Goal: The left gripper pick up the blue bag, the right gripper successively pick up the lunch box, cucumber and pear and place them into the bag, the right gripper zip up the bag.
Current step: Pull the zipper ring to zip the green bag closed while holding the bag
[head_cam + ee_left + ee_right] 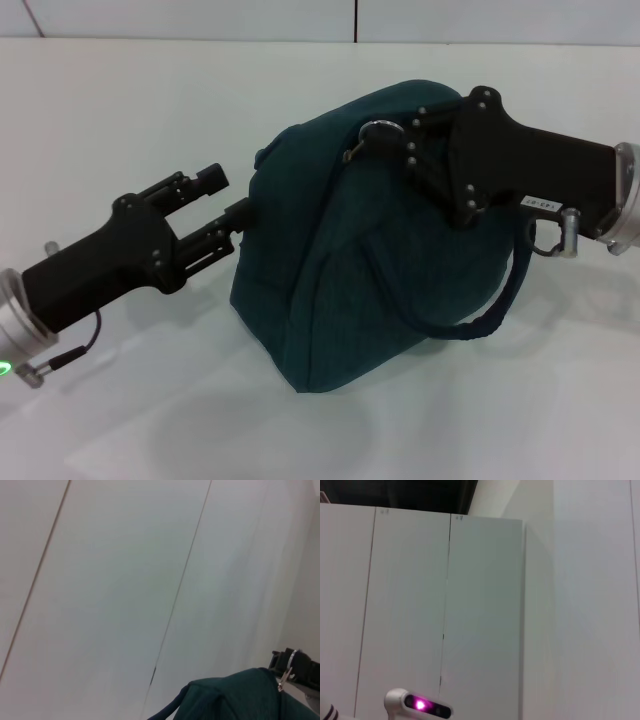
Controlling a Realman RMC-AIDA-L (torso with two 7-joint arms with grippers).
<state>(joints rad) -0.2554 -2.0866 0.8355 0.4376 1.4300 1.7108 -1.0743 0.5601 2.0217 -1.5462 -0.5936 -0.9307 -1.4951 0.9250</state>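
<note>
The black two-finger right gripper (385, 135) pinches the zipper pull (352, 152) atop the teal fabric bag (370, 250) (closed); the black left gripper (235, 200), released, sits at its side.

left pincer (232, 199) reaches in from the left, fingers parted; right pincer (400, 142) reaches in from the right.

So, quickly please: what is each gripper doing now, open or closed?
Left gripper: open, fingers spread at the bag's left side, gripping nothing.
Right gripper: at the bag's top by the zipper pull; closed.
</note>
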